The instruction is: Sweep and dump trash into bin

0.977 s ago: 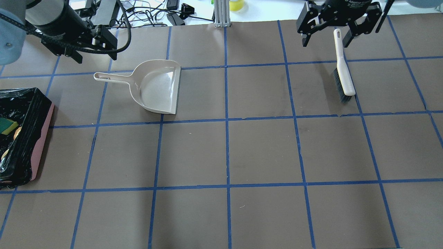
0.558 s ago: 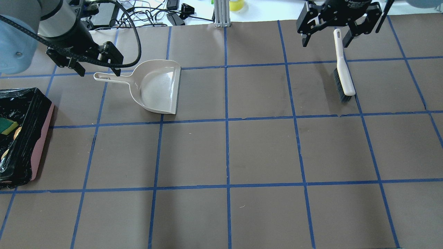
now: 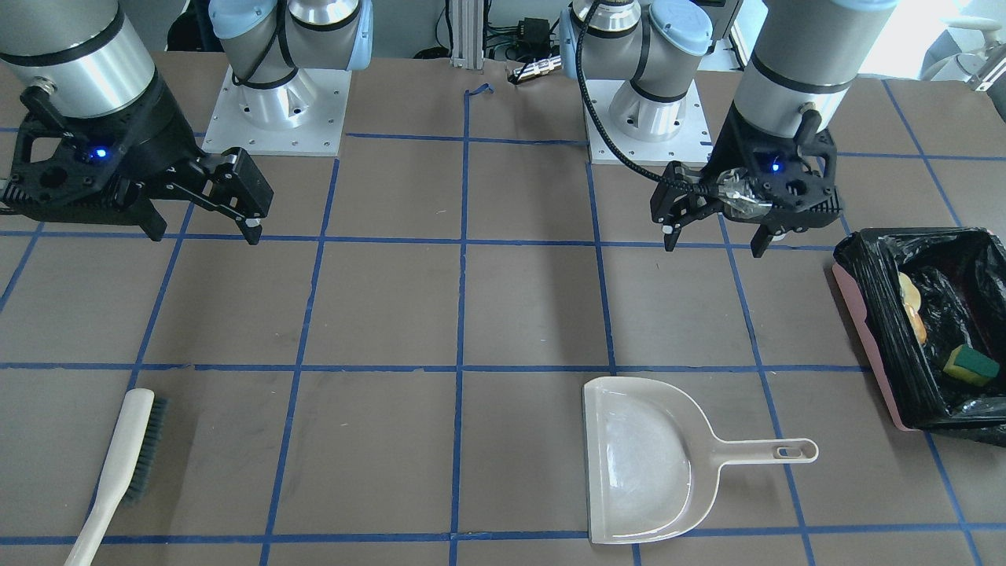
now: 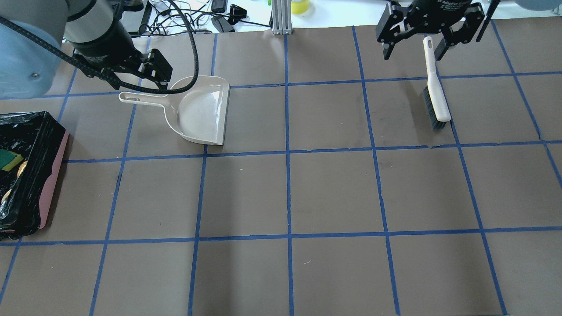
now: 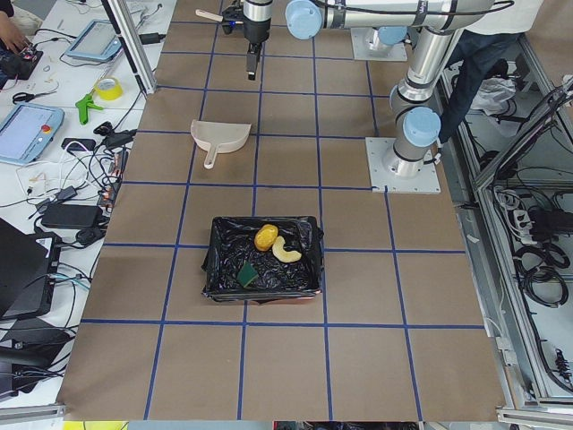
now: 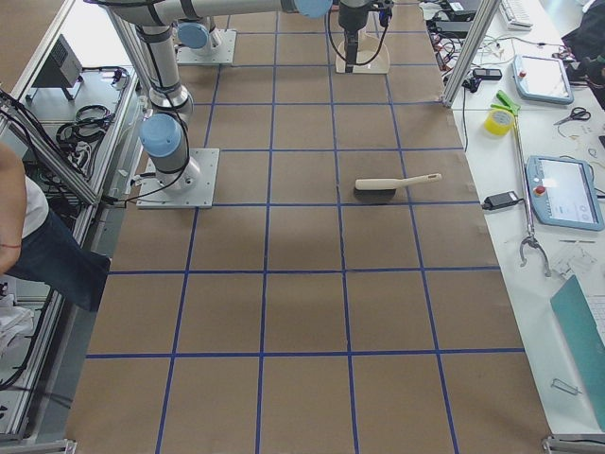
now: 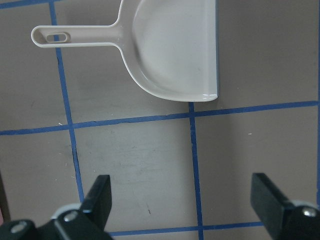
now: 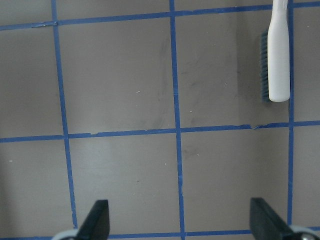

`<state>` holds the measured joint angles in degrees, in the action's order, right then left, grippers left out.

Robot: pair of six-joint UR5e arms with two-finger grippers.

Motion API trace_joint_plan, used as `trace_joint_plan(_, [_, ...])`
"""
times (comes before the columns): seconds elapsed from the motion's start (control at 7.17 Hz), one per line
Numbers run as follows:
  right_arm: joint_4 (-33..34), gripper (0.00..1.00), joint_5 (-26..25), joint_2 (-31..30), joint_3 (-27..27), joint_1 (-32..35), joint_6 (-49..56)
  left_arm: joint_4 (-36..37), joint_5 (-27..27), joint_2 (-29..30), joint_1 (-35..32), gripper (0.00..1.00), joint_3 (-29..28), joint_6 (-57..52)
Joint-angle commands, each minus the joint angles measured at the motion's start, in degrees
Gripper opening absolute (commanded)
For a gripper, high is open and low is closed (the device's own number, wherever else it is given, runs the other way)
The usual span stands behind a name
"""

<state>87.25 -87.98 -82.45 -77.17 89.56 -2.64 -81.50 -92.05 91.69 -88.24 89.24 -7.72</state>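
Note:
The trash lies inside the bin: a yellow-orange potato-like piece, a tan croissant-like piece and a green-and-yellow sponge wedge. The pink bin with its black bag stands at the table's left edge; the sponge shows in it. My left gripper is open and empty, hovering just behind the beige dustpan's handle. My right gripper is open and empty above the handle end of the beige brush.
The dustpan lies flat and empty, mouth toward the table's middle, and fills the top of the left wrist view. The brush lies flat. Cables and an aluminium post sit beyond the far edge.
My left arm has shifted slightly right near the dustpan's handle. The right arm, dustpan, brush and bin have not moved.

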Motion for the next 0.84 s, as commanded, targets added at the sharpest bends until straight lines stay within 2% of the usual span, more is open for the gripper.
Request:
trace_joint_plan(0.0, [0.03, 1.00, 0.00, 0.01, 0.00, 0.00, 0.00, -1.82, 2.20, -1.94, 0.35, 1.00, -0.39, 0.42])
trace_joint_plan(0.7, [0.03, 1.00, 0.00, 0.01, 0.00, 0.00, 0.00, -1.74, 3.11, -2.21, 1.58, 1.00, 0.49, 3.15])
